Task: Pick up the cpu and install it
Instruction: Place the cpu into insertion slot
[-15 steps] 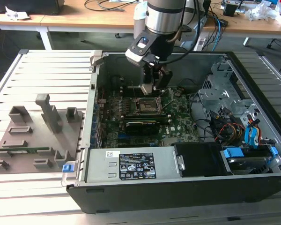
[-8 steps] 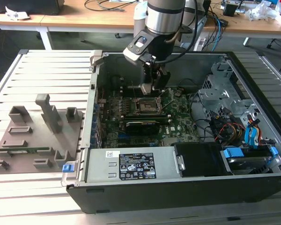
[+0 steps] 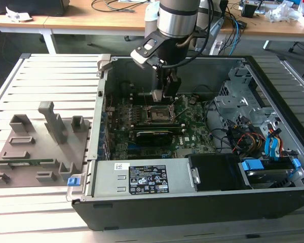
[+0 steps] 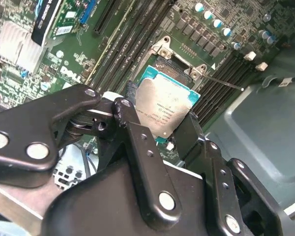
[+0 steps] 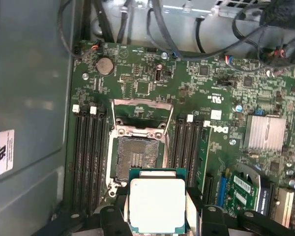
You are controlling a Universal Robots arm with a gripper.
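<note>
The tool (image 3: 164, 94) grasps the cpu (image 5: 157, 204) by two opposite edges, one finger (image 5: 192, 206) on each side; the chip lies flat in the grip with its silver-grey top facing away from the board, clear above it and not seated. In the first wrist view the open socket (image 5: 136, 157) lies just off the chip's free edge, its near border partly covered by the chip; the two squares look roughly parallel, so the gap to close seems to be a short shift along the board and then a descent. The socket's hinged frame (image 5: 140, 110) stands raised at the side away from the tool; the memory slots (image 5: 88, 157) run close along both flanks, and a thin lever (image 4: 221, 81) juts out beside one corner, leaving little spare room sideways. In the exterior view the tool stands over the middle of the motherboard (image 3: 192, 134), nearer the far wall of the case (image 3: 202, 68).
</note>
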